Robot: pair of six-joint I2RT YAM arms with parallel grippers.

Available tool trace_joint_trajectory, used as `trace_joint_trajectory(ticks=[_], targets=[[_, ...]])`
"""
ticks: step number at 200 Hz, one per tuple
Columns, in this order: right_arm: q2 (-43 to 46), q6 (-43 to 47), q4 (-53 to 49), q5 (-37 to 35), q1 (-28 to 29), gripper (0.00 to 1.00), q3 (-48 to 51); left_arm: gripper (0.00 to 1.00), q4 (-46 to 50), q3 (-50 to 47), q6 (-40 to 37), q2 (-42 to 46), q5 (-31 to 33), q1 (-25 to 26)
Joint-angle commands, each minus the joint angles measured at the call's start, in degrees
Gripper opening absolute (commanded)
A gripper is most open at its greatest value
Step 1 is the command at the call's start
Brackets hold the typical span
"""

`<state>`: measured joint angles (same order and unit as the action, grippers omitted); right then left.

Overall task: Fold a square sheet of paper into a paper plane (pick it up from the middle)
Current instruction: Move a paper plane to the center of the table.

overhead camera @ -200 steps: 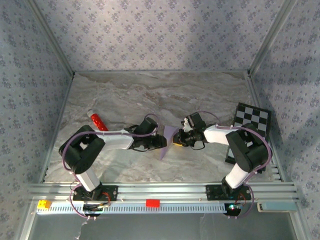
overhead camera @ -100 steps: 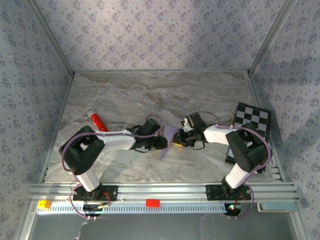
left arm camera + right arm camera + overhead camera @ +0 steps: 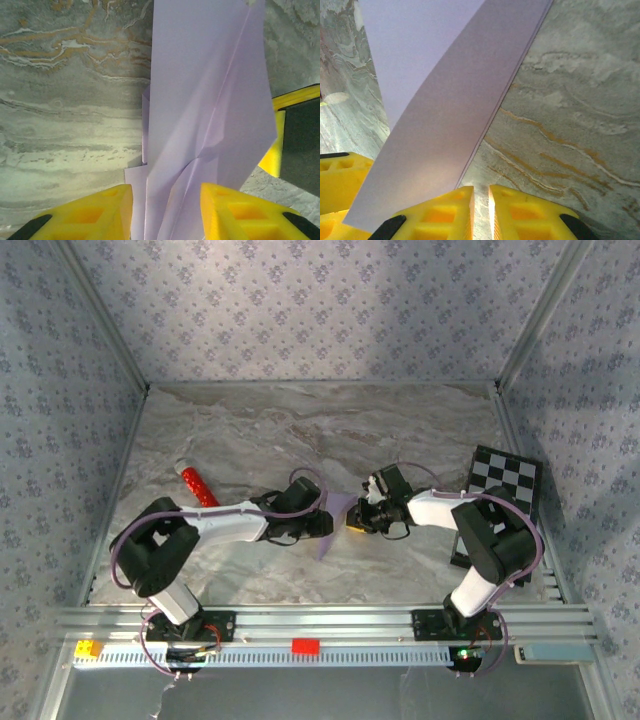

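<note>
The paper plane (image 3: 336, 506) is a slim, creased fold of pale lilac paper resting on the marble between the two grippers. In the left wrist view the paper plane (image 3: 210, 90) stands up between the yellow fingers of my left gripper (image 3: 166, 192), which is part open at its layered base. My left gripper (image 3: 322, 523) comes at it from the left. My right gripper (image 3: 358, 520) meets it from the right. In the right wrist view the paper plane (image 3: 435, 115) runs across the outer side of the left finger, while my right gripper (image 3: 481, 192) is shut to a slit showing bare marble.
A small red cylinder (image 3: 196, 483) lies left of the arms. A black-and-white checkered board (image 3: 505, 475) leans at the right wall. The metal rail (image 3: 320, 625) carries a yellow block (image 3: 88, 648) and a red block (image 3: 305, 646).
The left arm's elbow has swung a little down and to the left. Both grippers and the paper stay about where they were.
</note>
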<state>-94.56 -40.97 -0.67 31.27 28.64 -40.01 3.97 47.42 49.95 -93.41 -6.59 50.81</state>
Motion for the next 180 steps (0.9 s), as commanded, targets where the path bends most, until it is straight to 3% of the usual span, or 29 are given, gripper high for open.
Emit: trace_joint_trajectory(ticks=[1, 80, 180], targets=[[-1.94, -0.45, 1.19, 0.81, 0.98, 0.17, -0.78, 0.40, 2.38, 0.69, -0.58, -0.21, 0.81, 0.35], [-1.98, -0.32, 0.93, 0.69, 0.95, 0.17, -0.90, 0.41, 0.99, 1.53, -0.25, -3.88, -3.28, 0.43], [-2.30, -0.34, 1.01, 0.65, 1.00, 0.17, -0.86, 0.30, -2.63, 0.74, 0.89, -4.42, -6.77, 0.35]])
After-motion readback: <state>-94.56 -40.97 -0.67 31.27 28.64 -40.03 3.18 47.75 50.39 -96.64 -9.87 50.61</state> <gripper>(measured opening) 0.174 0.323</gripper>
